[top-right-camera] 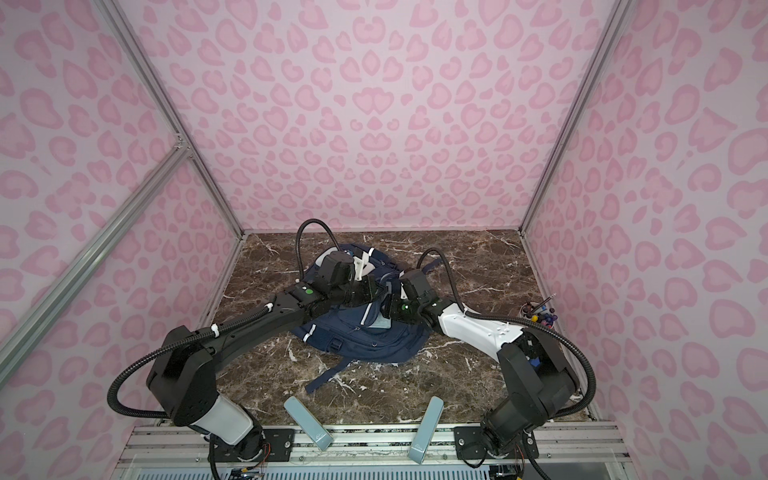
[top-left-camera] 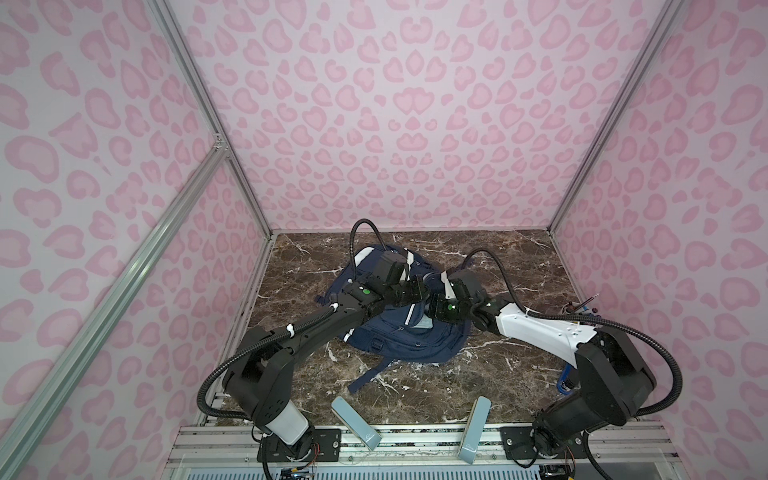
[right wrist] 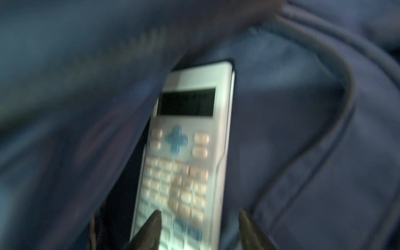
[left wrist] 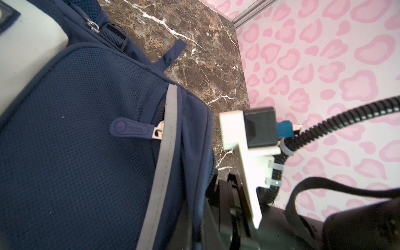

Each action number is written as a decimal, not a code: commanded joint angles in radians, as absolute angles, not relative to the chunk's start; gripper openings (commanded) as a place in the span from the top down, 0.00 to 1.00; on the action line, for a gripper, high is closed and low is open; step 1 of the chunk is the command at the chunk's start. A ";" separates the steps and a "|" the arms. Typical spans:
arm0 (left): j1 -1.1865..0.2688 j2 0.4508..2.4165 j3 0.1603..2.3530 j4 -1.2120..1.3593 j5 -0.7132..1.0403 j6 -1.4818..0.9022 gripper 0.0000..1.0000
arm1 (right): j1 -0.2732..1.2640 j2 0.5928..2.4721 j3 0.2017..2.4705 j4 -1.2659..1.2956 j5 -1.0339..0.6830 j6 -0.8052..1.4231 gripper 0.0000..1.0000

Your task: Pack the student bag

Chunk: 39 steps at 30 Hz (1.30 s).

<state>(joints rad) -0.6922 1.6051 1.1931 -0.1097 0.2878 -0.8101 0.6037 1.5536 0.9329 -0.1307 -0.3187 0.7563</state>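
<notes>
In both top views, locate the student bag (top-left-camera: 399,336) lying flat near the middle of the marble tabletop (top-left-camera: 511,374). Find the left tool (top-left-camera: 422,289) over the upper part of the bag, pressed together; treat any pinch on fabric as unconfirmed, hidden beneath the wrist. Find the right tool (top-left-camera: 433,306) just beside it, above a pale-blue calculator (top-left-camera: 424,326) showing at a pocket mouth. In a top view, note a cup of pens (top-right-camera: 536,318) standing well apart from the bag at the right edge of the tabletop. In the left wrist view, expect the mesh face of the student bag (left wrist: 82,151), a grey stripe (left wrist: 163,151) and a zipper pull (left wrist: 129,129) lying beside that stripe; no fingertips in frame. In the right wrist view, heavily blurred, read the calculator (right wrist: 190,140) as partway inside a dark navy pocket, display end leading and keypad end outside. Read the right tool (right wrist: 200,218) as spread: one fingertip (right wrist: 154,223) over the keypad, its mate clear of the calculator's edge, no clamp evident. Judge progress as partial: calculator entering but not yet seated, pens apparently yet to load, pocket yet to close.
</notes>
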 commanded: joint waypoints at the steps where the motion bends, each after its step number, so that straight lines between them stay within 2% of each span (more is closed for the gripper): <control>1: -0.692 1.600 1.209 -0.034 0.308 -0.810 0.97 | 0.604 1.549 0.897 -0.117 -0.343 0.732 0.50; 3: -0.693 1.596 1.209 -0.041 0.300 -0.807 0.97 | 0.614 1.561 0.898 -0.067 -0.367 0.738 0.57; 8: -0.697 1.597 1.210 -0.050 0.293 -0.807 0.97 | 0.647 1.624 0.947 0.045 -0.407 0.767 0.69; 10: -0.701 1.598 1.210 -0.053 0.290 -0.807 0.97 | 0.658 1.646 0.957 0.101 -0.420 0.788 0.70; 14: -0.706 1.605 1.215 -0.057 0.284 -0.802 0.96 | 0.666 1.666 0.978 0.074 -0.407 0.789 0.70; 17: -0.710 1.617 1.230 -0.098 0.242 -0.765 0.84 | 0.665 1.592 0.922 0.028 -0.342 0.771 0.65; 19: -0.709 1.630 1.233 -0.107 0.228 -0.744 0.80 | 0.664 1.519 0.874 -0.028 -0.290 0.742 0.62; 21: -0.712 1.641 1.229 -0.088 0.237 -0.739 0.76 | 0.663 1.459 0.827 -0.079 -0.269 0.713 0.60; 25: -0.725 1.673 1.240 -0.084 0.247 -0.736 0.54 | 0.634 1.385 0.750 -0.122 -0.284 0.700 0.59; 31: -0.744 1.677 1.250 -0.104 0.230 -0.727 0.37 | 0.665 1.250 0.677 -0.192 -0.218 0.675 0.57; 36: -0.738 1.591 1.225 -0.179 0.146 -0.693 0.36 | 0.750 1.201 0.682 -0.207 -0.186 0.655 0.58; 39: -0.712 1.482 1.145 -0.233 0.078 -0.681 0.37 | 0.884 1.196 0.713 -0.221 -0.038 0.671 0.54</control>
